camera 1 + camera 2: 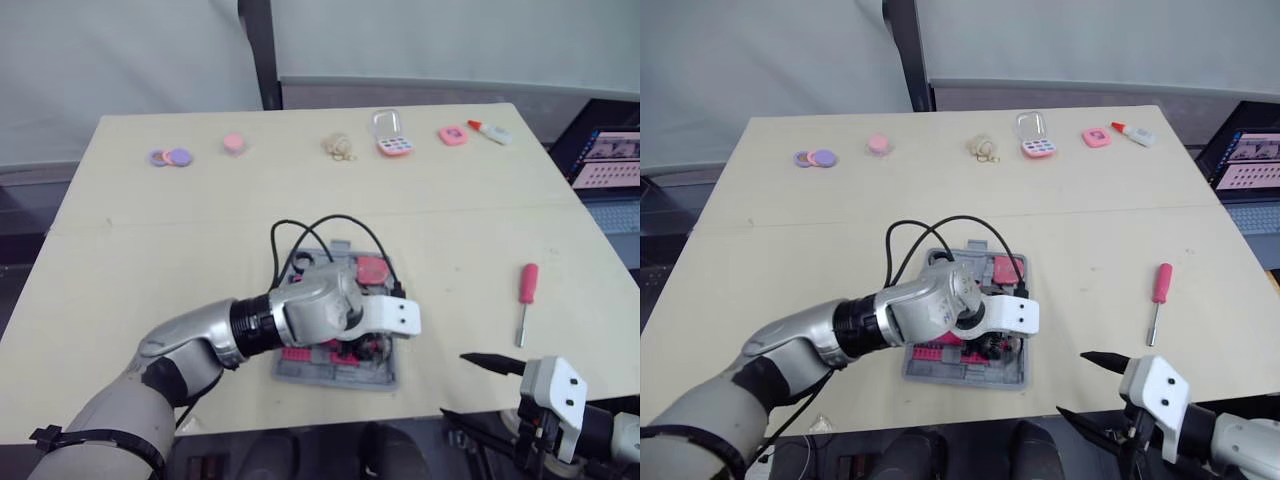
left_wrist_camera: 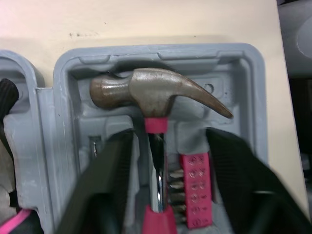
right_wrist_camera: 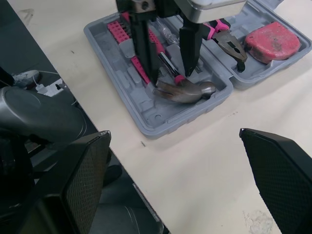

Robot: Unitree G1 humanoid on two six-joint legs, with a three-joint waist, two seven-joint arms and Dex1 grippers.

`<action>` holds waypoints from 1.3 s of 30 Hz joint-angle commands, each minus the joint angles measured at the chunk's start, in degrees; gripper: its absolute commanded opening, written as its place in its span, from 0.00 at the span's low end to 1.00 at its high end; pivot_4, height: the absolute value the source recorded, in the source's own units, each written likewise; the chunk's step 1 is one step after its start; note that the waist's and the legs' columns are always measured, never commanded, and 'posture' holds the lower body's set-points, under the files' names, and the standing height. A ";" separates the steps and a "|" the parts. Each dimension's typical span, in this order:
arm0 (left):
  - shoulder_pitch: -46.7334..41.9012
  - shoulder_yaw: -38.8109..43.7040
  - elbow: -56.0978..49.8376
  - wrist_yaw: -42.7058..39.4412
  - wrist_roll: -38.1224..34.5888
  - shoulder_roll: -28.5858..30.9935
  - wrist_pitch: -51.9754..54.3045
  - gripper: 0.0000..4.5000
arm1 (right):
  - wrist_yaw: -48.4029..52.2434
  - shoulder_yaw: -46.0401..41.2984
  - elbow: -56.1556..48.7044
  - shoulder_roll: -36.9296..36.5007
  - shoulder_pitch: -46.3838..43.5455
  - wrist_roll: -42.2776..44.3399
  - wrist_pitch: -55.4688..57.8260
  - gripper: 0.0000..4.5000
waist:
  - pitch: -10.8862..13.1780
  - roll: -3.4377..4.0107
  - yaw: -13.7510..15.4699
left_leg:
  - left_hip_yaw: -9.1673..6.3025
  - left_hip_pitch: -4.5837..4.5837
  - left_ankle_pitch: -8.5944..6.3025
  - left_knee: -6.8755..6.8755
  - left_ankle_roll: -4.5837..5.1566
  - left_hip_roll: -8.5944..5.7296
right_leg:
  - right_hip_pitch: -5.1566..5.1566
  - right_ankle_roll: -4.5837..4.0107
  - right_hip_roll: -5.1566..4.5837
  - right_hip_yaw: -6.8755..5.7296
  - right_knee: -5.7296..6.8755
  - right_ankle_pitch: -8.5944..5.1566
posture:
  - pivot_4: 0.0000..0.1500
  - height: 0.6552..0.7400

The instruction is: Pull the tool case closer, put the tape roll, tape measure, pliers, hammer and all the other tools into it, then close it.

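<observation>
The left arm is extended over the open tool case (image 1: 335, 374) on the desk (image 1: 150, 260), its gripper (image 3: 168, 78) spread astride the shaft of the hammer (image 2: 156, 95) lying inside. The right gripper (image 1: 455, 384) is held wide open at the desk's near edge.

The left gripper (image 3: 170, 78) hangs over the open tool case (image 1: 335, 372) near the front edge of the tabletop (image 1: 200, 250), its fingers spread beside the hammer (image 2: 156, 95), and blocks entry from above. A black cable (image 1: 330, 222) loops over the far side of the case. Bare tabletop lies between the case and the screwdriver (image 1: 525, 300) by the right edge.
</observation>
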 commanded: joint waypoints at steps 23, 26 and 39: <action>31.01 42.26 -11.33 -3.94 -14.36 10.86 -27.34 0.01 | 0.50 -1.09 -0.62 -1.18 -0.83 1.38 0.20 1.00 | -0.09 0.15 -0.38 | -0.22 0.11 0.00 -0.03 -0.01 0.04 | 0.00 0.00 -0.01 0.05 0.03 0.00 | 1.00 1.00; 35.18 41.00 -9.52 -4.75 -12.15 12.24 -34.26 0.01 | 0.13 -0.85 -0.70 -1.32 -1.86 1.61 0.67 1.00 | -0.09 0.16 -0.03 | -0.20 0.10 0.00 0.00 0.00 0.02 | 0.01 0.00 -0.03 0.04 0.04 0.00 | 1.00 1.00; 41.73 39.74 -4.75 -2.15 -7.95 10.82 -43.71 0.01 | 0.56 -1.32 -0.06 -2.05 -4.17 2.07 1.92 1.00 | -0.11 0.18 -0.23 | -0.03 0.10 0.00 0.00 0.00 0.00 | 0.05 0.00 -0.01 0.03 0.04 0.00 | 1.00 1.00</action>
